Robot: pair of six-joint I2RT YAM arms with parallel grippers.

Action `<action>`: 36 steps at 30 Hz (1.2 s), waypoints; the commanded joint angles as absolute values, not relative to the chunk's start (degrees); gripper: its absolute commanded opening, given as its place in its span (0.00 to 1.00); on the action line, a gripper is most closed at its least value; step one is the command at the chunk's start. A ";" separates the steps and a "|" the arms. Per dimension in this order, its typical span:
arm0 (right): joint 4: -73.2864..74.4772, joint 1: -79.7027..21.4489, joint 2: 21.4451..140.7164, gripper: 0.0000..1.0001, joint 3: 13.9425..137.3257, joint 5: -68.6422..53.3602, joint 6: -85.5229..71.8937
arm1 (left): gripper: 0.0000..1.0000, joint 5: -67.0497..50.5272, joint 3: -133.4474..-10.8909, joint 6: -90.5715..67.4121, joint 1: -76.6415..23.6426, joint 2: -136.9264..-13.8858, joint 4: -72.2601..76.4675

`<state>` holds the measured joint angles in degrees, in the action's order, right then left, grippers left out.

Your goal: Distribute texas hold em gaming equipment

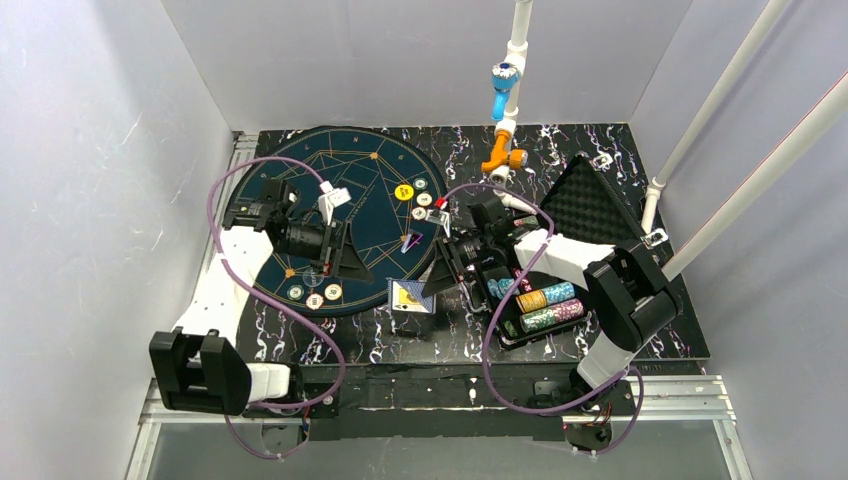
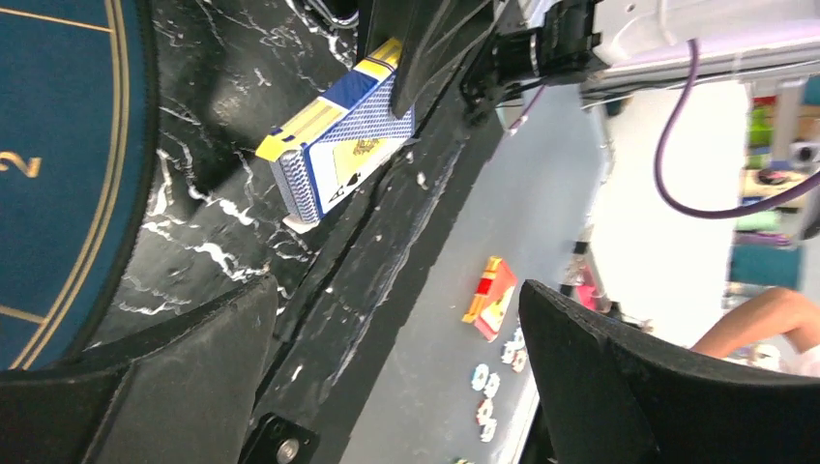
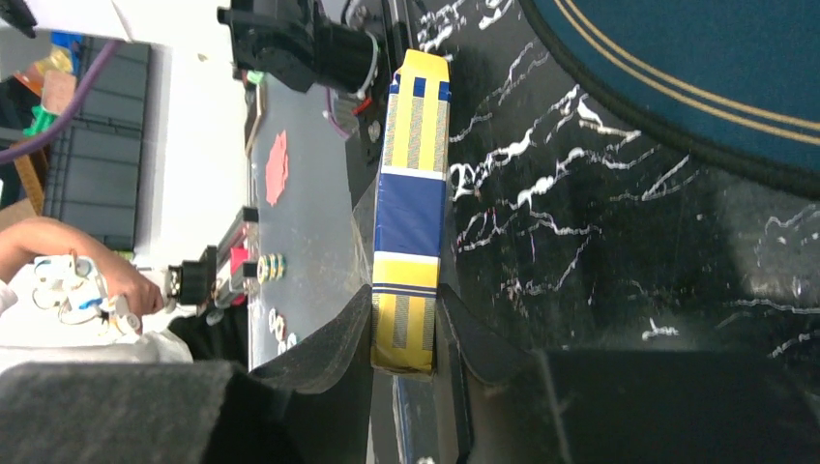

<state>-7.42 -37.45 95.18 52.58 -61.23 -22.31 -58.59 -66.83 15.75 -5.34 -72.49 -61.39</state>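
A blue and yellow card box [image 1: 411, 297] is held above the black marbled table just below the round dark blue mat [image 1: 330, 170]. My right gripper [image 1: 432, 283] is shut on its end. In the right wrist view both fingers press the broad faces of the box [image 3: 411, 213], with the gripper [image 3: 404, 338] closed round it. The left gripper [image 1: 352, 262] hovers over the mat's lower right rim. It stands open and empty [image 2: 396, 377], with the box [image 2: 338, 145] ahead of it. On the mat lie a yellow chip [image 1: 404, 192], white chips [image 1: 424, 199] and three pale chips [image 1: 314, 298].
A black foam-lined case [image 1: 600, 195] lies open at the right, with rows of stacked chips [image 1: 548, 305] in its lower half. A white pipe with blue and orange fittings [image 1: 505, 120] stands at the back. The table's near edge and its metal rail [image 1: 450, 395] lie close below the box.
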 commanded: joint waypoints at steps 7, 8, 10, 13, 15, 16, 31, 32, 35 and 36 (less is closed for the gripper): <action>8.93 -37.18 93.14 0.01 64.01 -65.32 -18.34 | 0.91 -71.25 -57.41 7.09 -5.10 -75.38 -51.96; 7.87 -37.18 93.05 0.01 64.14 -65.61 -19.83 | 0.91 -71.00 -57.12 6.82 -5.10 -74.55 -51.19; 5.13 -37.18 93.27 0.01 64.16 -66.93 -23.43 | 0.91 -70.19 -55.71 3.74 -5.38 -72.19 -47.23; 1.89 -37.18 93.13 0.01 64.24 -67.84 -27.31 | 0.91 -67.50 -55.55 3.53 -7.26 -72.18 -46.58; -1.04 -37.26 92.99 0.01 64.25 -68.12 -29.78 | 0.90 -66.35 -54.81 1.68 -9.22 -72.23 -45.20; -2.85 -37.27 93.13 0.01 64.29 -68.46 -31.65 | 0.90 -65.14 -54.06 -0.26 -10.18 -71.94 -43.67; -6.61 -38.10 93.26 0.01 66.76 -67.65 -38.86 | 0.66 -71.10 -36.22 -36.08 -10.90 -63.35 -8.89; -6.53 -38.14 93.26 0.01 66.90 -67.49 -39.10 | 0.64 -71.02 -34.98 -39.49 -10.87 -62.16 -5.42; -5.03 -38.36 93.28 0.01 67.76 -67.36 -39.20 | 0.61 -69.94 -32.14 -47.66 -10.91 -59.19 2.13; -4.56 -38.47 93.26 0.01 68.03 -67.43 -39.20 | 0.60 -69.17 -31.94 -48.56 -10.88 -58.56 2.36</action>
<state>-3.29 -37.89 95.18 64.10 -65.89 -38.06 -68.01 -33.65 -35.57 -10.90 -62.35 -9.91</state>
